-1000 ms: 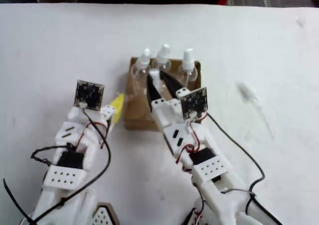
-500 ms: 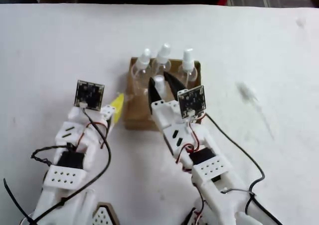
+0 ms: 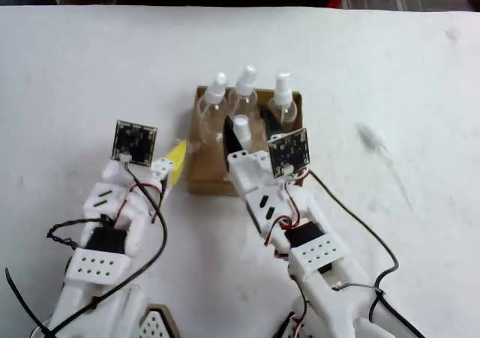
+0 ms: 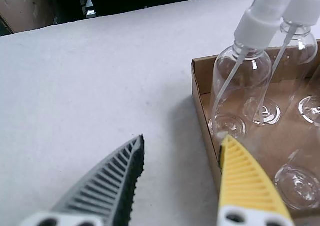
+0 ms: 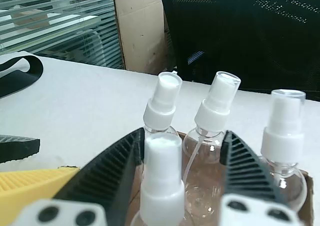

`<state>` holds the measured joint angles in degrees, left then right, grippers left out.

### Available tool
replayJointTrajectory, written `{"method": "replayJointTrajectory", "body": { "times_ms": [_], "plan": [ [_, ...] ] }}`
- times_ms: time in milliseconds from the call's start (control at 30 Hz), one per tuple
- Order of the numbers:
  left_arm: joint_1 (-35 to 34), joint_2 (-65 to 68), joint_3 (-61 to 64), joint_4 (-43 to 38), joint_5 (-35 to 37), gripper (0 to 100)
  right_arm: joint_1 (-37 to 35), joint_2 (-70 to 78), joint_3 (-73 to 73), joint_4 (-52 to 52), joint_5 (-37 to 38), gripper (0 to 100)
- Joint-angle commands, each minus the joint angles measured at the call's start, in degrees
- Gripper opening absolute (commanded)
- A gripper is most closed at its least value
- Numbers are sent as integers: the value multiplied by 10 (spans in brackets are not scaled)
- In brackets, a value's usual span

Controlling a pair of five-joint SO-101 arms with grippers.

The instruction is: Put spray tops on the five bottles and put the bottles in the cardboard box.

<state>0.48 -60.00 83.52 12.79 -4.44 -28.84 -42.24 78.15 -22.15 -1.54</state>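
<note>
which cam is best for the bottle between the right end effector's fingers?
Right wrist view: the bottle stands close up between the right end effector's open fingers. High view gives its top from above. Left wrist view: several bottles, can't tell which.

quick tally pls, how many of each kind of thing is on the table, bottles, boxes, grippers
spray bottles, all in the box with tops on: 4
cardboard box: 1
grippers, the left gripper and the right gripper: 2
total: 7
</note>
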Motion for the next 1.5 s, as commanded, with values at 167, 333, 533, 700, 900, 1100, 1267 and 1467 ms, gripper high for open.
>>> {"method": "replayJointTrajectory", "body": {
  "times_ms": [167,333,533,700,900,1100,1267,1467],
  "plan": [
    [2,-12,-5,-16,-33,233,2,-29,-32,6,-5,234],
    [2,-12,-5,-16,-33,233,2,-116,-34,78,-6,234],
    [2,-12,-5,-16,-34,233,39,-276,-73,208,-7,233],
    [2,-12,-5,-15,-34,233,175,-308,-219,407,-97,233],
    [2,-12,-5,-15,-34,233,336,-197,-353,522,-33,233],
    [2,-12,-5,-15,-34,233,407,5,-465,610,116,233],
    [2,-12,-5,-14,-34,233,437,195,-584,709,291,232],
    [2,-11,-4,-14,-34,233,456,441,-772,831,407,232]
  ]
}}
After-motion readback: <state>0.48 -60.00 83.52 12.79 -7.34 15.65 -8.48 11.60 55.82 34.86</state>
